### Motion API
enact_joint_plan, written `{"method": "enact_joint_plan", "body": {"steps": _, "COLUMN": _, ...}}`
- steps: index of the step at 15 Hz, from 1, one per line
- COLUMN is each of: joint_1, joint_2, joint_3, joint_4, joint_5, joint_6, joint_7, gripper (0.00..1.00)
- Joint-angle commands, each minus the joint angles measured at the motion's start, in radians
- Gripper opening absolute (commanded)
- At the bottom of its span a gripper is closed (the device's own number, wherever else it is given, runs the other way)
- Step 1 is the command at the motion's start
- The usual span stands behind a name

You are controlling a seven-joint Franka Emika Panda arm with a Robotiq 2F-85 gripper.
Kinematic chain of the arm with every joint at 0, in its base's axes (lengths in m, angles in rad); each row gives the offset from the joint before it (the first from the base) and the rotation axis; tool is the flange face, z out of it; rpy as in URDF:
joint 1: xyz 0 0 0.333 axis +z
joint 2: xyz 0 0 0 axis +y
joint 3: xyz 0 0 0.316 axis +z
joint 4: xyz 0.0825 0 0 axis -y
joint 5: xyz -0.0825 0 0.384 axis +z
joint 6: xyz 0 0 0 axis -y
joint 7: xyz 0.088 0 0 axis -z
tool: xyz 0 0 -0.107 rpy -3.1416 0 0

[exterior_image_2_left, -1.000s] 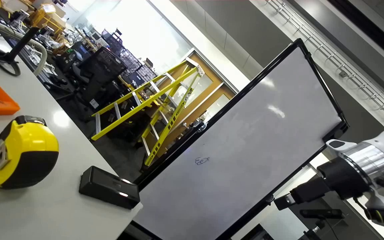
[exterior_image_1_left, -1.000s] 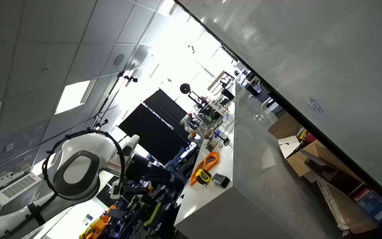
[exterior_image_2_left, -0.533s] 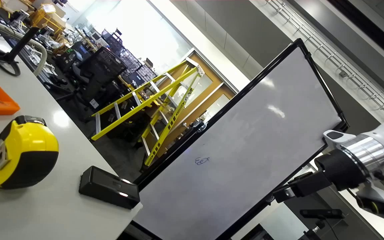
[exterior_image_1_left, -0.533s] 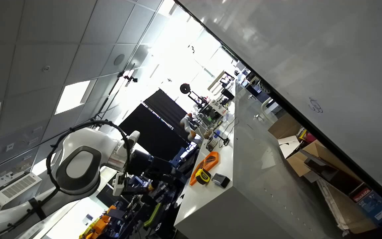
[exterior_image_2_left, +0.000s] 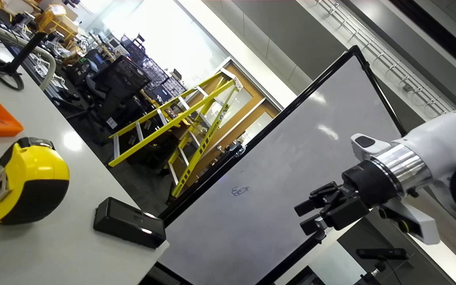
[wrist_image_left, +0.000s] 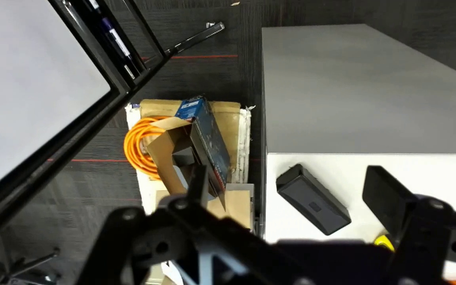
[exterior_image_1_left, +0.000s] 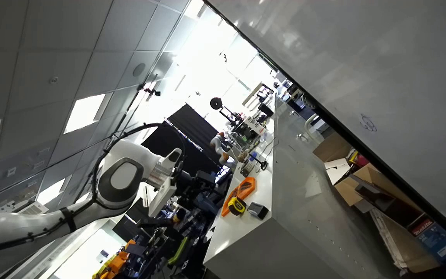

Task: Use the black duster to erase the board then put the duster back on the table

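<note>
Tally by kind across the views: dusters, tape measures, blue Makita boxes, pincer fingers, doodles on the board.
Black duster, lying on the table: 1
Yellow-and-black tape measure: 1
Blue Makita box: 1
Pincer fingers, spread apart: 2
Doodle on the whiteboard: 1
Total: 6

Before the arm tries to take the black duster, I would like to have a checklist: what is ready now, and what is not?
1. Fingers open: ok, they stand apart with nothing held.
2. Black duster on the table: ok, near a corner.
3. Neighbouring object separate from it: ok, the yellow tape measure does not touch it.
4. Duster lined up with the fingers: not ok, it lies slanted to them in the wrist view.
5. Mark to erase on the board: ok, visible.
6. Duster's underside clean: cannot tell, hidden.
</note>
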State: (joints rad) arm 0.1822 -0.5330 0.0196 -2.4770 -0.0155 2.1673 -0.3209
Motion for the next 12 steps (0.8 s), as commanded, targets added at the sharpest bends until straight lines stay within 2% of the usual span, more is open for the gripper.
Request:
{"method": "enact_joint_plan", "body": {"steps": 1, "joint_1": 0.038, "joint_2": 0.114, "joint_3": -0.022, "joint_4": 0.061, "joint_5": 0.023, "joint_6": 0.048, "joint_7": -0.119, "gripper": 1.00}}
{"method": "enact_joint_plan", "body": {"steps": 4, "joint_1": 0.043, "joint_2": 0.169, "joint_3": -0.015, "joint_4": 0.079, "joint_5": 0.026, "joint_6": 0.065, "joint_7": -0.165, "gripper": 1.00}}
{"method": "enact_joint_plan", "body": {"steps": 5, "joint_1": 0.026, "joint_2": 0.181, "joint_3": -0.006, "joint_4": 0.079, "joint_5": 0.007, "joint_6": 0.069, "joint_7": -0.138, "gripper": 1.00}}
{"method": "enact_joint_plan", "body": {"steps": 6, "joint_1": 0.025, "joint_2": 0.142, "joint_3": 0.002, "joint_4": 0.052, "joint_5": 0.006, "joint_6": 0.054, "joint_7": -0.127, "gripper": 1.00}}
{"method": "enact_joint_plan", "body": {"steps": 12, "joint_1": 0.022, "joint_2": 0.173, "joint_3": 0.004, "joint_4": 0.065, "joint_5": 0.006, "joint_6": 0.059, "joint_7": -0.127, "gripper": 1.00}}
